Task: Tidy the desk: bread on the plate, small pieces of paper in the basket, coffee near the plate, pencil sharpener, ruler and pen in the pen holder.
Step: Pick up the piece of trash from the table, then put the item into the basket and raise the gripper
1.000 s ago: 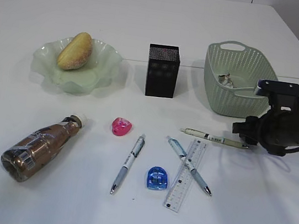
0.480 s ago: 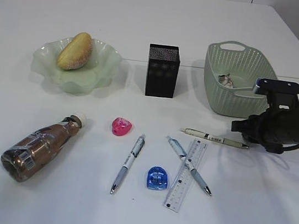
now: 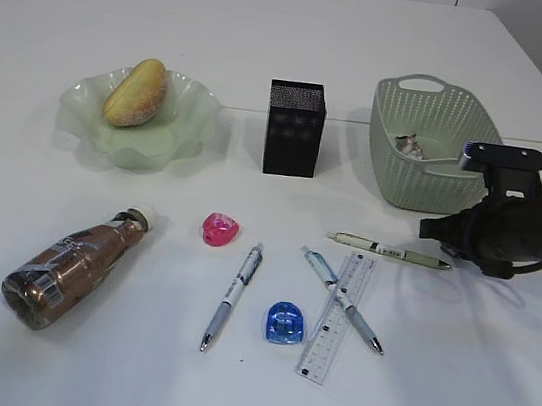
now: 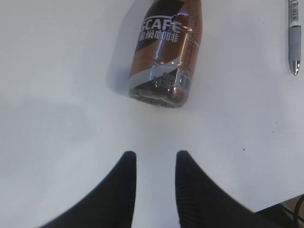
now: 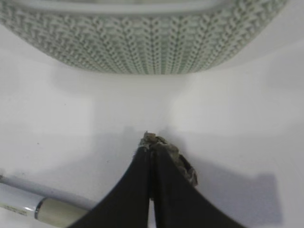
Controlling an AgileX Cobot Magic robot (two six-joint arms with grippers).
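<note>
Step in hand: the robot is working on the paper-in-the-basket part; the right pincer [image 5: 153,151] is pinching a small crumpled scrap of paper [image 5: 176,160] at its tips, low over the desk [image 5: 247,123].
Right pincer: its jaws are meeting on the scrap, with a grey-brown crumple sticking out just beside and ahead of the tips.
Beside the right pincer: a cream-barrelled pen [image 5: 33,204] is lying on the desk to its lower left in the wrist view, close by but apart from the jaws.
Ahead of the right pincer: the pale green basket [image 5: 137,42] is standing just beyond the tips, its perforated wall filling the far part of the view; another scrap is already lying inside it in the exterior view.
Next move, as judged: the scrap needs lifting clear above the basket rim, carrying forward over the opening, then releasing; a weak pinch could let it slip.
Left pincer [image 4: 155,164]: it is hanging narrowly parted over bare desk, holding nothing.
Ahead of the left pincer: the coffee bottle [image 4: 167,52] is lying on its side, base toward the jaws, not yet stood near the plate [image 3: 193,111].
Farther off: the bread [image 3: 136,91] is resting on the plate; sharpeners, ruler [image 3: 337,316] and pens are lying outside the pen holder [image 3: 294,127].
</note>
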